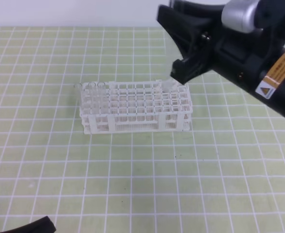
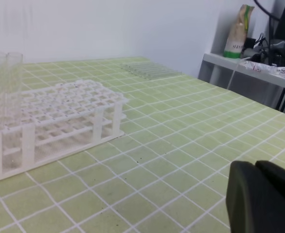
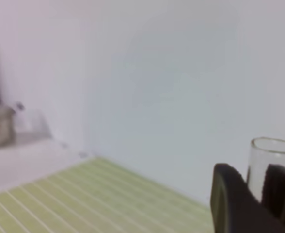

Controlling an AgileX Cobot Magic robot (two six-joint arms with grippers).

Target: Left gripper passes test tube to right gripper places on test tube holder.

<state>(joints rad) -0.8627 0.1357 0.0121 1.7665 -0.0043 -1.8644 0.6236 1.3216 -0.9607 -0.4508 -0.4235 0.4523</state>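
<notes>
- One broad green counter [image 1: 133, 184], ruled in white squares, fills nearly the whole of the high view.
- Next in size, the right claw [image 1: 177, 76] reaches in from the upper right of that view, its black fingertips poised just above the right end of the test tube holder [image 1: 135, 108].
- That white lattice rack sits at the centre of the frame; three clear tubes [image 2: 6, 80] already stand at its left end.
- The test tube [image 3: 267, 165] shows at the lower right of the right wrist view, clamped between the right claw's dark fingers [image 3: 229, 201], open rim up and long axis roughly upright; in the high view only a pale glint below the fingertips hints at it.
- Judging from this, the rack holes lie directly beneath the tube, so the right arm is the nearer one.
- Smallest, the left claw [image 2: 261, 196] peeks in at the lower right of its own view, clenched on nothing and well apart from the rack.
</notes>
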